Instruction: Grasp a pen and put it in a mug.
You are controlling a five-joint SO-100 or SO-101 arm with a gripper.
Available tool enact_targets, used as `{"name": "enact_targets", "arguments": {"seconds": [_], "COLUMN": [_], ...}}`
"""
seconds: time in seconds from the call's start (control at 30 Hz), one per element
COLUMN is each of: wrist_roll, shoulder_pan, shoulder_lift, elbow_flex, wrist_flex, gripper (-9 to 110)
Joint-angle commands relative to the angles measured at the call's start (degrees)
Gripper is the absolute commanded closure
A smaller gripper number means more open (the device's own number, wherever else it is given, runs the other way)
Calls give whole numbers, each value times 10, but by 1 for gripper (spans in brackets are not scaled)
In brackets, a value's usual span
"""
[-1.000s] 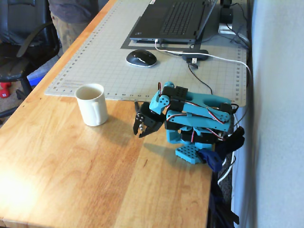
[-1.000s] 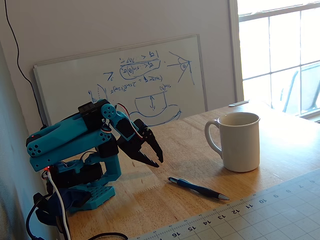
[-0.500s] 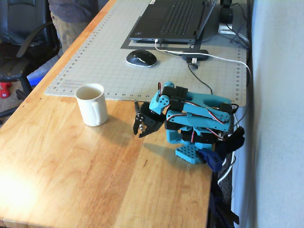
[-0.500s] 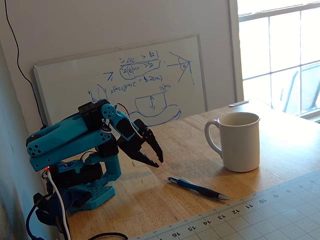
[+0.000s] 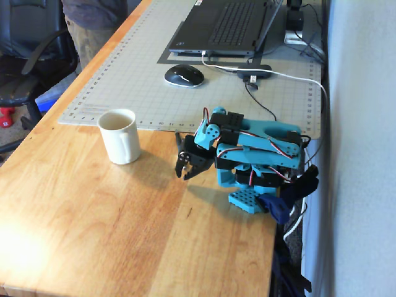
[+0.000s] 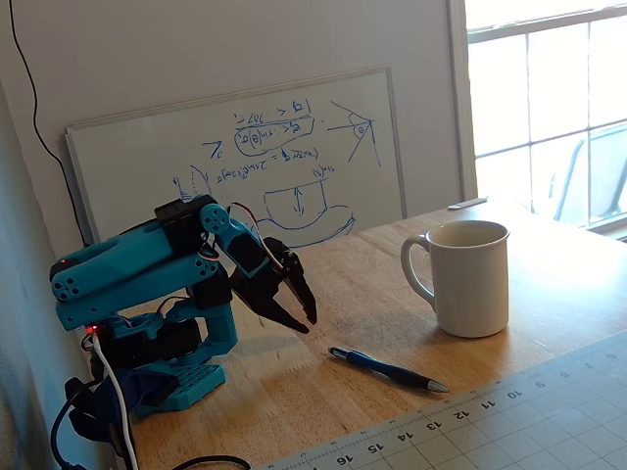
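The cream-white mug (image 5: 120, 136) stands upright on the wooden table just in front of the mat's edge; it also shows in the other fixed view (image 6: 470, 279) with its handle turned towards the arm. The dark pen (image 6: 387, 369), with a silvery tip, lies flat on the wood between the arm and the mug, close to the mat's edge. I cannot make it out in the fixed view from above. The blue arm is folded low over its base. My gripper (image 5: 184, 176) (image 6: 308, 324) hangs just above the table with its jaws together and empty, a short way from the pen's near end.
A gridded cutting mat (image 5: 185, 99) carries a laptop (image 5: 226, 25), a mouse (image 5: 184, 75) and a cabled hub (image 5: 253, 71). A whiteboard (image 6: 245, 157) leans on the wall behind the arm. The table's edge runs close beside the arm's base (image 5: 247, 199).
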Motion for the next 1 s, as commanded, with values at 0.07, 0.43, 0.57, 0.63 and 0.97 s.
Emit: {"name": "enact_targets", "arguments": {"seconds": [0.07,0.43,0.57,0.63,0.97], "wrist_roll": [-119,-153,-154,-155,-243], "shoulder_pan": [4,4,5,5,29], "shoulder_lift": [-98,-366,-482,-530,-628], "elbow_flex": [-97,-294,-347,-374,-446], "wrist_flex": [-17,-10,-9,-9,-1], "gripper": [97,83,77,77,77]}}
